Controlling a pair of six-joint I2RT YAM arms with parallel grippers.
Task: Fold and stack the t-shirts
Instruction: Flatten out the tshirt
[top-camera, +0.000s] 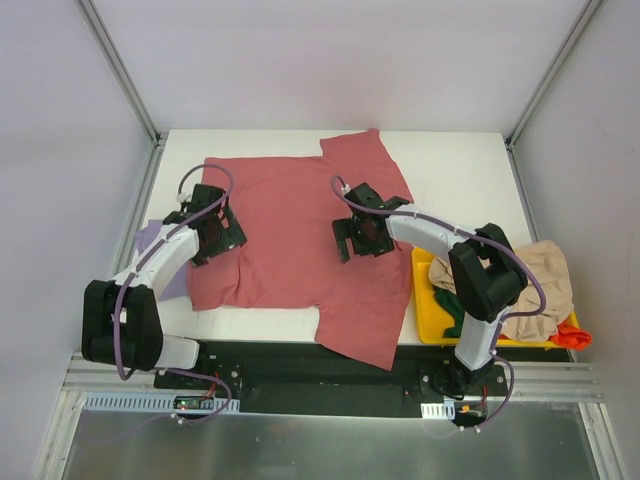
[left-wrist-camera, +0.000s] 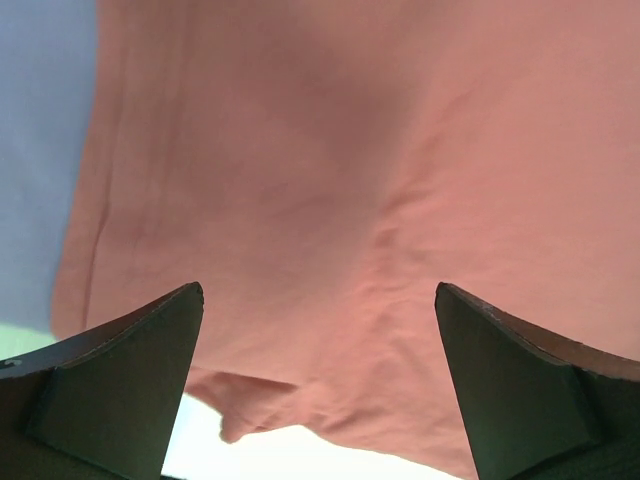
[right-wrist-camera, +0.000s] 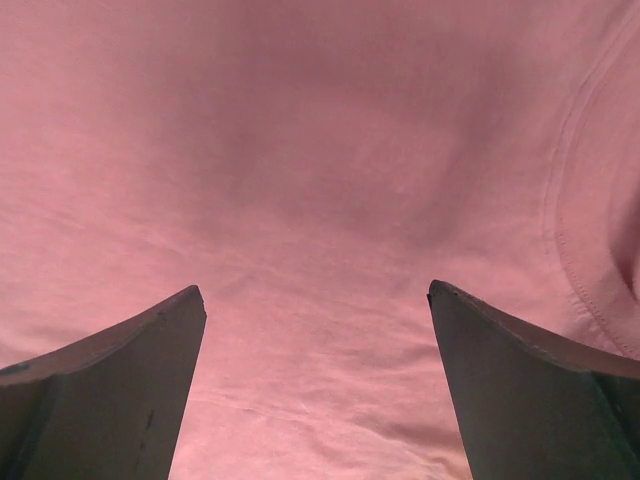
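Left end effector (top-camera: 215, 232): fingers spread wide, holding nothing, poised over the left part of the pink tee (top-camera: 290, 225). Right end effector (top-camera: 362, 235): likewise wide open and empty, over the tee's right half. Whether either touches the cloth cannot be told.

The pink tee lies spread on the white surface (top-camera: 455, 170), faintly creased. One sleeve reaches toward the far edge and the other hangs over the near edge. The right wrist view shows a curved stitched seam at the right.

A lavender tee (top-camera: 150, 240) shows at the surface's left edge, partly under the pink one.

The yellow bin (top-camera: 430, 328) stands at the near right corner, touching the pink tee's edge. It holds a heaped beige tee (top-camera: 540, 280) spilling over the right rim, a dark green tee (top-camera: 456, 316) by its left wall, and an orange tee (top-camera: 572, 335) poking out at its near right corner.
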